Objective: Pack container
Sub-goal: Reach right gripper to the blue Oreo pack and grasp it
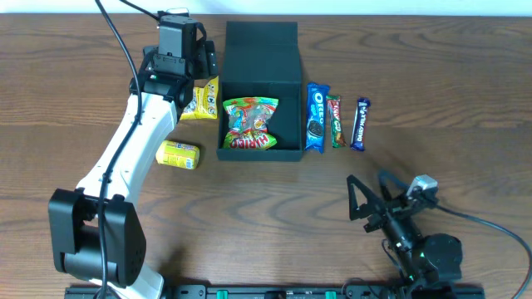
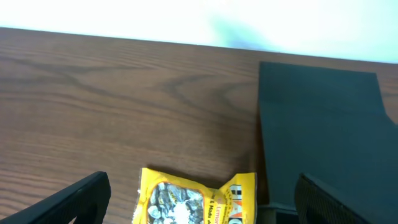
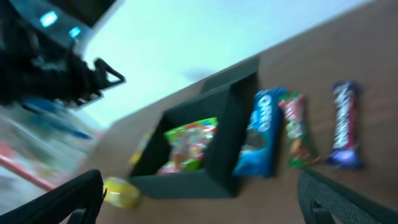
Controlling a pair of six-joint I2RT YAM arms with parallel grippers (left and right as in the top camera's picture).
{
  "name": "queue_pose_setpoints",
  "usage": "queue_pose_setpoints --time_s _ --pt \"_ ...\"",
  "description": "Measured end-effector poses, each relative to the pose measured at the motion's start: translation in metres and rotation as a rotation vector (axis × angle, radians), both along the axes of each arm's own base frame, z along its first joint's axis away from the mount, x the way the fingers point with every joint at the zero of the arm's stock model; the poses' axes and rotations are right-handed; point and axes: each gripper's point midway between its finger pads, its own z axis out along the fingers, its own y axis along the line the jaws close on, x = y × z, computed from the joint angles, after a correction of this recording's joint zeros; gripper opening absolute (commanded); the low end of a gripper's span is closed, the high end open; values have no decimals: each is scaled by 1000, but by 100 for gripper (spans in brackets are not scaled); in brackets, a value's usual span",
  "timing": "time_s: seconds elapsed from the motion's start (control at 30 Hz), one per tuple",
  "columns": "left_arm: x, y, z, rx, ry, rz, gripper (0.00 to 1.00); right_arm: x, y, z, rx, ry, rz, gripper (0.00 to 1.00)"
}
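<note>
Your left claw point(image 2: 203, 182) spread, straddling yellow snack packet point(image 2: 196, 200) at 9 o'clock of container point(image 1: 259, 154), likely poised to pinch; right claw point(image 3: 199, 186) spread, moving at 5 o'clock.

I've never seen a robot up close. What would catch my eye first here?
Probably the dark green box in the upper middle of the overhead view, lid open, with a bright red-and-green sweet bag lying inside. Just right of it three snack bars lie side by side, the blue Oreo pack nearest the box. On the left a white arm extends toward a yellow packet beside the box.
</note>
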Motion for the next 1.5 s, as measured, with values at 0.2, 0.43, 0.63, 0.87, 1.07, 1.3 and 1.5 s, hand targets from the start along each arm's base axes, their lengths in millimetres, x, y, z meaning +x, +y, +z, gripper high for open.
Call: queue_pose_setpoints --time_s 0.2,0.43,0.63,0.87,1.07,1.3,1.5 --pt "-2 -10 -3 -25 17 -46 95 4 -3 50 89 -172 -18 99" --pt "-8 -15 -10 -40 54 -76 95 48 8 76 -29 -28 18 99" --pt "-12 -16 -15 -40 81 -82 95 130 34 68 -237 281 172 99" --pt "-23 -15 -25 -30 143 -83 95 190 47 -1 -455 613 217 100" --pt "-27 -14 -29 -26 167 -83 95 200 63 -68 -583 752 268 93" --pt "-28 -14 -30 -29 169 -86 95 193 63 -118 -648 869 287 86" --pt "-28 -16 -30 -36 171 -93 95 190 68 -139 -689 902 294 81"
